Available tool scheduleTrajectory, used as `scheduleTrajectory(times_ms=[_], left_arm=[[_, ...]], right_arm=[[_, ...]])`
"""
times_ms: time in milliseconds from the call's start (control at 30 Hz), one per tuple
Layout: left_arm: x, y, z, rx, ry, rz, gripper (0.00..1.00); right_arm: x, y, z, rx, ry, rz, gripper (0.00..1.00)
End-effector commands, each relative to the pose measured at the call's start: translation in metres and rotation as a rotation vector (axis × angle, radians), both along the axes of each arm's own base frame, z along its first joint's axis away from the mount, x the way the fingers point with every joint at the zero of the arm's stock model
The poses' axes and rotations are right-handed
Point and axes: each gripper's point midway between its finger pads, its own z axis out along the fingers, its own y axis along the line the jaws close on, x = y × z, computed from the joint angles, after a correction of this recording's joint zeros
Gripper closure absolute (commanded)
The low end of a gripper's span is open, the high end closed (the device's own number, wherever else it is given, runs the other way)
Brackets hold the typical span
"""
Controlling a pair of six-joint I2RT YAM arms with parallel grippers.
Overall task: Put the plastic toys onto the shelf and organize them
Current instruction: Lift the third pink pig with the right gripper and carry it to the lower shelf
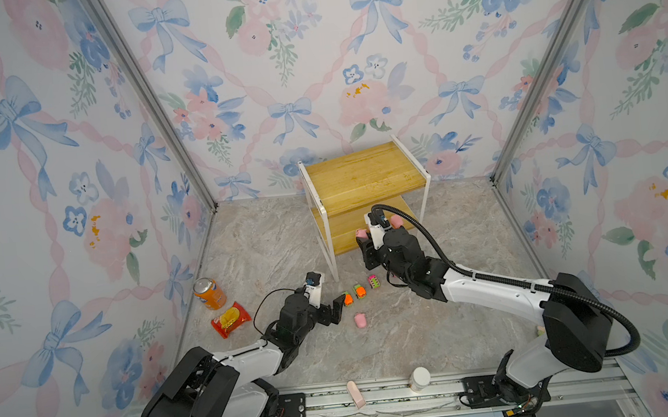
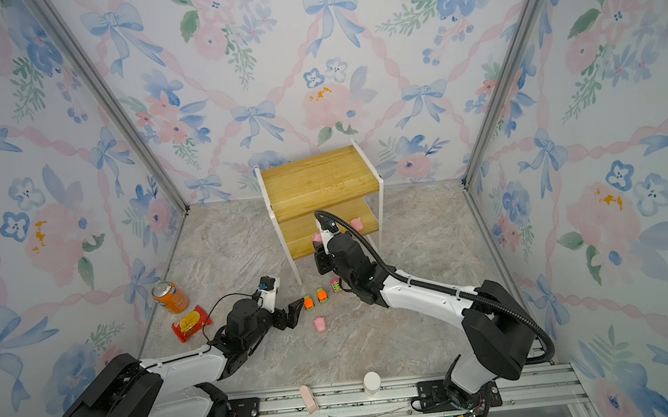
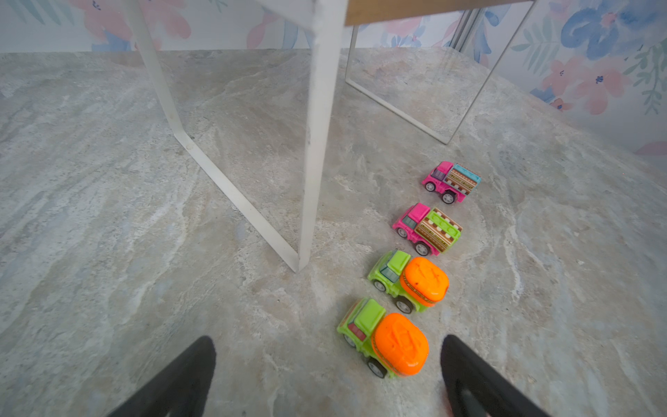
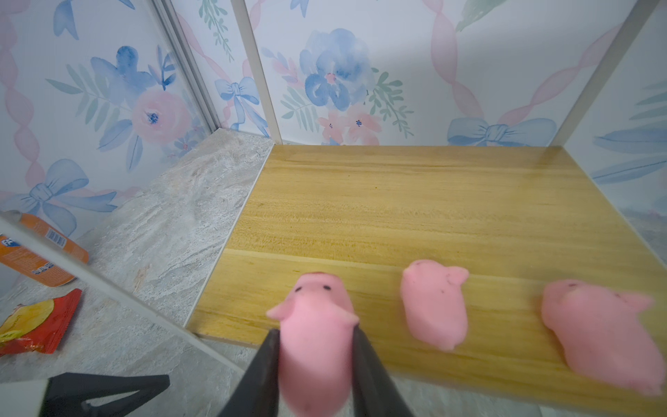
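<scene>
Shelf (image 1: pixel 362 177): top board bare, lower board open behind two pigs (image 4: pixel 433 303) at its front edge; white frame leg (image 3: pixel 317 144) stands close beside the car row (image 3: pixel 408 281).

Count of the things, by kind

Four pink pig figures (image 4: pixel 433 303), two orange-and-green cars (image 3: pixel 408 281), two pink cars (image 3: pixel 427 229), one two-tier shelf (image 1: pixel 362 173), one orange soda can (image 1: pixel 209 293), one red snack bag (image 1: pixel 231 319), one white bottle (image 1: pixel 419 379).

Robot lab test cell dressed up as a room. Floral wallpaper panels (image 1: pixel 309 53) on aluminium posts (image 1: pixel 150 97) box in a marble-look tabletop (image 1: pixel 268 241). Left arm (image 1: pixel 251 359) and right arm (image 1: pixel 499 294) are bolted to a slotted metal rail (image 1: pixel 384 399) along the front edge.
</scene>
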Motion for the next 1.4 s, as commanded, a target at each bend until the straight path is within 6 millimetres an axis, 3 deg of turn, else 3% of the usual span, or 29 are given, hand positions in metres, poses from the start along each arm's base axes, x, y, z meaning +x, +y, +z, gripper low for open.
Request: scheduleTrajectory(times_ms=[0, 900, 967, 1367], left_arm=[[-0.003, 0.002, -0.003, 0.0, 0.009, -0.003, 0.02], [-0.003, 0.002, -0.004, 0.001, 0.012, -0.004, 0.02], [-0.003, 0.002, -0.004, 0.001, 0.01, -0.004, 0.02], [-0.003, 0.002, -0.004, 0.0, 0.01, -0.002, 0.02]], right_arm=[[0.005, 0.006, 0.012, 0.039, -0.017, -0.035, 0.66], [0.014, 0.015, -0.006, 0.075, -0.014, -0.088, 0.66], [0.016, 0.017, -0.019, 0.058, 0.001, -0.093, 0.66], [0.022, 0.021, -0.026, 0.05, 0.012, -0.105, 0.66]])
